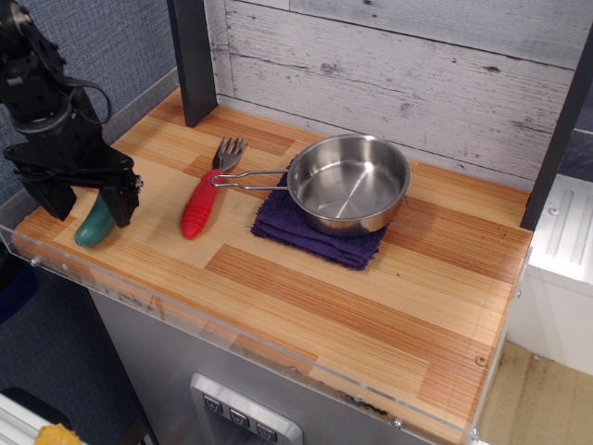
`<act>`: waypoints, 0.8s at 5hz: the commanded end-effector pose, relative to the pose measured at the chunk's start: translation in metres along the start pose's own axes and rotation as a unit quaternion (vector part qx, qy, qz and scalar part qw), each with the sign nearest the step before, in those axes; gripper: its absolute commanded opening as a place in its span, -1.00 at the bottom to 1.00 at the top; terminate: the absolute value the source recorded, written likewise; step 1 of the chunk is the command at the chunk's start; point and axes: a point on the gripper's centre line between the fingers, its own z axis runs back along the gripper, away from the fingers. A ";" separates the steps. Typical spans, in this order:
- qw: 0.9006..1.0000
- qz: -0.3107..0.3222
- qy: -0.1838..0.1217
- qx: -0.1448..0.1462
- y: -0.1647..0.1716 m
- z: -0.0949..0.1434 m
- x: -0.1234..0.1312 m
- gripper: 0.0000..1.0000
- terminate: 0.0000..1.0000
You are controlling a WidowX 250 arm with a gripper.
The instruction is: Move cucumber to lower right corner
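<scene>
The teal-green cucumber (pixel 94 226) lies at the left end of the striped wood tabletop, near the front left edge. Only its lower half shows; the rest is hidden behind my gripper. My black gripper (pixel 85 200) hangs straight over it, open, one finger on each side of the cucumber, the fingertips down near the tabletop. The lower right corner (pixel 468 380) of the tabletop, with its clear acrylic edge and small screw hole, is far across the table from the gripper.
A red-handled fork (pixel 206 195) lies right of the cucumber. A steel pan (pixel 348 183) sits on a folded purple cloth (pixel 315 235) mid-table. A dark post (pixel 192 57) stands at the back left, and a plank wall runs behind.
</scene>
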 end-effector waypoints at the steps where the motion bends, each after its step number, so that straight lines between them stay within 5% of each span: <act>1: 1.000 -0.003 -0.009 0.017 0.003 -0.008 -0.003 1.00 -1.00; 2: 1.000 0.004 -0.010 0.022 0.006 -0.015 -0.003 -1.00 -1.00; 4: 0.999 -0.024 -0.018 0.015 0.005 -0.011 0.008 -1.00 -1.00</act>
